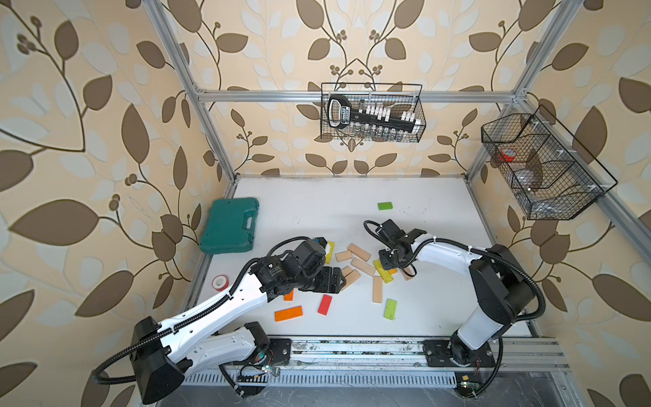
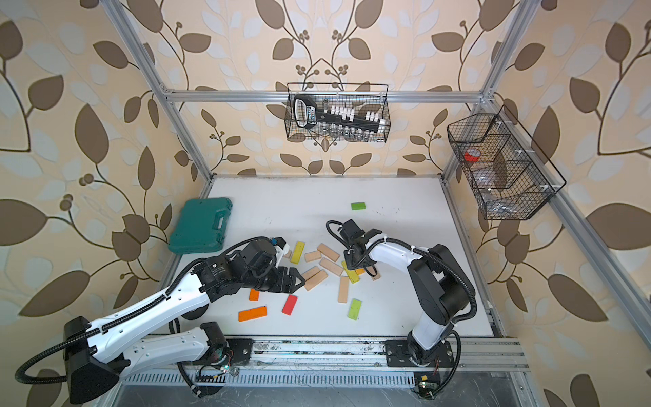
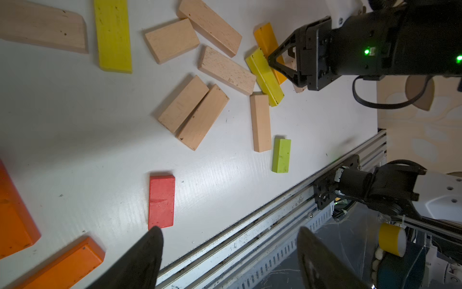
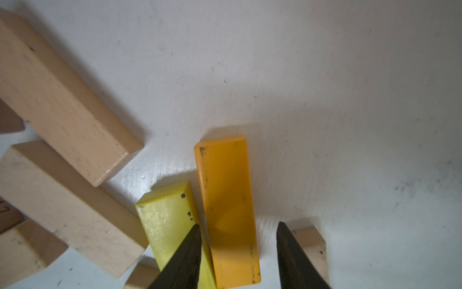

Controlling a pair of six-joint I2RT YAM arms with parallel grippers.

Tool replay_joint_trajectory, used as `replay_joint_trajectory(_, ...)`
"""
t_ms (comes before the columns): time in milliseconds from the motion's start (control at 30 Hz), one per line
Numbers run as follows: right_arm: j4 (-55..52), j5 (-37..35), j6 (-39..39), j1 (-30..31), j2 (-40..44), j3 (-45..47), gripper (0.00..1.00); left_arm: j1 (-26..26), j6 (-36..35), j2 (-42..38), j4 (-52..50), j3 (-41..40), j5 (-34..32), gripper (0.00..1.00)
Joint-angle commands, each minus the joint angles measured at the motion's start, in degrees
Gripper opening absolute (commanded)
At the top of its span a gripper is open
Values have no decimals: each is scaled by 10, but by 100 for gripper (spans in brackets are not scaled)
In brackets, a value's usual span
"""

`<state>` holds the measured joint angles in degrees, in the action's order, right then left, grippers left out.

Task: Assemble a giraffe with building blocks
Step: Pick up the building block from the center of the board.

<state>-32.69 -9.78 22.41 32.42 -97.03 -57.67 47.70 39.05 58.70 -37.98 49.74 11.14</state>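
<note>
The blocks (image 1: 363, 266) lie loose and flat on the white table (image 1: 317, 197), none stacked. Most sit in a scatter between the two arms.

The right gripper (image 4: 238, 224) is down in that scatter, its jaws apart and straddling one end of an amber block (image 4: 226, 205). One finger (image 4: 182, 262) sits where the amber block meets a yellow block (image 4: 167, 220) just beside it. The other stands a little clear of the amber block's far edge, next to a beige stub (image 4: 312, 242). The block is not yet pinched.

The left gripper (image 3: 229, 229) hangs over the front part of the table, jaws wide with nothing between them, near a red block (image 3: 162, 201). An orange block (image 1: 289, 313) and a lime block (image 1: 390, 309) also lie toward the front. A green block (image 1: 385, 206) lies alone, well back.

A green case (image 1: 230, 225) lies shut at the table's left edge, so its contents are hidden. A tape roll (image 1: 221, 282) rests on the table near it.

On the back wall, a back basket (image 1: 421, 105) of black wire holds a black rack (image 1: 377, 118) of white pieces, with a row of small jars beneath.

On the right wall, a side basket (image 1: 570, 201) is divided into compartments. The rearmost holds a red roll (image 1: 507, 154). The next holds something pale that I cannot make out.
</note>
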Motion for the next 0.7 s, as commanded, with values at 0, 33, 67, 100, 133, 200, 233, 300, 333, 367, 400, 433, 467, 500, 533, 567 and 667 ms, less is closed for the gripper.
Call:
replay_joint_trajectory(0, 8, 15, -10, -3, -15, 20, 45, 11, -12, -13, 60, 0, 28, 85)
replay_joint_trajectory(33, 10, 17, -10, -3, -16, 23, 45, 14, -13, -17, 71, -4, 32, 85)
replay_joint_trajectory(67, 12, 18, -10, -4, -18, 25, 44, 16, -15, -19, 80, -7, 35, 86)
replay_joint_trajectory(100, 14, 21, -10, -4, -19, 27, 42, 19, -15, -21, 89, -11, 40, 86)
replay_joint_trajectory(133, 16, 23, -11, -4, -20, 30, 41, 20, -15, -22, 95, -12, 42, 86)
replay_joint_trajectory(200, 18, 25, -10, -4, -21, 32, 39, 20, -16, -21, 98, -13, 45, 86)
replay_joint_trajectory(233, 19, 26, -10, -4, -20, 33, 37, 20, -16, -21, 96, -12, 45, 86)
replay_joint_trajectory(300, 20, 25, -10, -4, -19, 35, 33, 21, -17, -18, 93, -10, 45, 86)
replay_joint_trajectory(333, 19, 26, -10, -5, -17, 35, 31, 21, -18, -17, 92, -10, 43, 86)
replay_joint_trajectory(367, 19, 26, -9, -6, -15, 34, 29, 21, -18, -16, 91, -9, 43, 86)
replay_joint_trajectory(400, 19, 28, -9, -7, -11, 34, 28, 21, -19, -15, 91, -9, 42, 86)
replay_joint_trajectory(433, 18, 28, -8, -10, -7, 33, 26, 21, -18, -14, 90, -9, 43, 86)
replay_joint_trajectory(467, 16, 28, -8, -12, -2, 31, 25, 21, -18, -13, 91, -9, 43, 86)
replay_joint_trajectory(500, 13, 29, -8, -18, 6, 28, 24, 21, -18, -12, 91, -8, 42, 86)
replay_joint_trajectory(533, 8, 28, -10, -25, 15, 24, 24, 21, -19, -11, 92, -9, 42, 86)
replay_joint_trajectory(567, 4, 27, -12, -35, 24, 20, 24, 21, -20, -9, 92, -8, 42, 86)
replay_joint_trajectory(667, -9, 29, -24, -85, 51, -5, 23, 21, -25, 2, 98, -4, 43, 86)
